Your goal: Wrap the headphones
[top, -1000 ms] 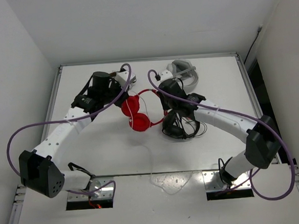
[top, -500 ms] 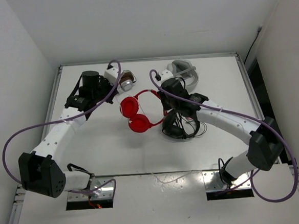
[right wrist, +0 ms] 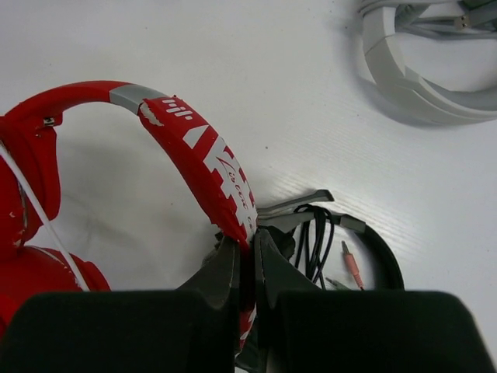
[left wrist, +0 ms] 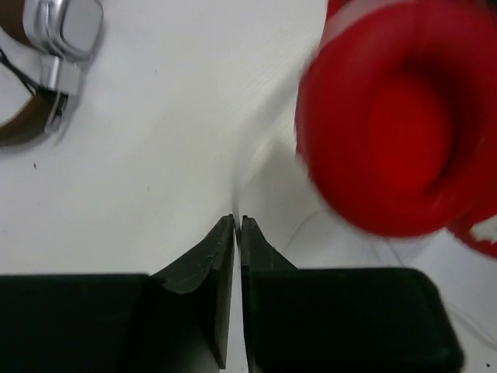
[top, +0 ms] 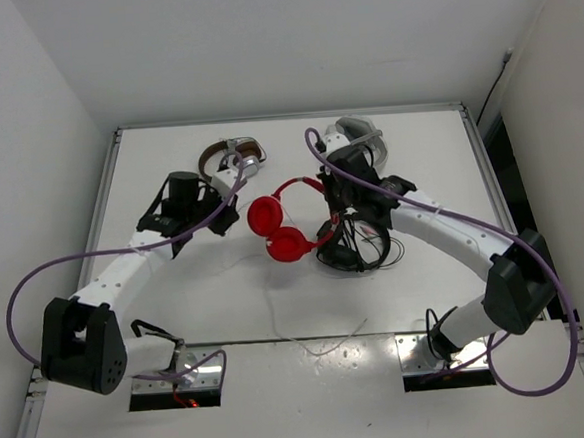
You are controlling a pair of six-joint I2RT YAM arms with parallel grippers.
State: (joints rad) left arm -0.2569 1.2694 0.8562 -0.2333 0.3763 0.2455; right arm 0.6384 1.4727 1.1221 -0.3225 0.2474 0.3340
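Note:
The red headphones [top: 281,228] are held up above mid-table, with both ear cups on the left and the headband arcing right. My right gripper [top: 331,226] is shut on the red headband [right wrist: 203,159], as the right wrist view [right wrist: 247,237] shows. My left gripper [top: 230,215] sits just left of the upper ear cup [left wrist: 396,124]. Its jaws [left wrist: 237,219] are shut, with the thin white cable running out of their tips. The cable [top: 311,350] trails toward the near edge. It also crosses an ear cup in the right wrist view [right wrist: 39,210].
Black headphones [top: 359,249] with a black cable lie under and right of my right gripper, and show in the right wrist view [right wrist: 373,249]. White-grey headphones [top: 362,139] are at the back. Brown-and-silver headphones [top: 230,158] lie behind my left gripper.
My left gripper has moved toward the near side and slightly left, uncovering the brown-and-silver headphones. The red headphones have shifted right. The white cable's loop at the near edge has been drawn out straighter.

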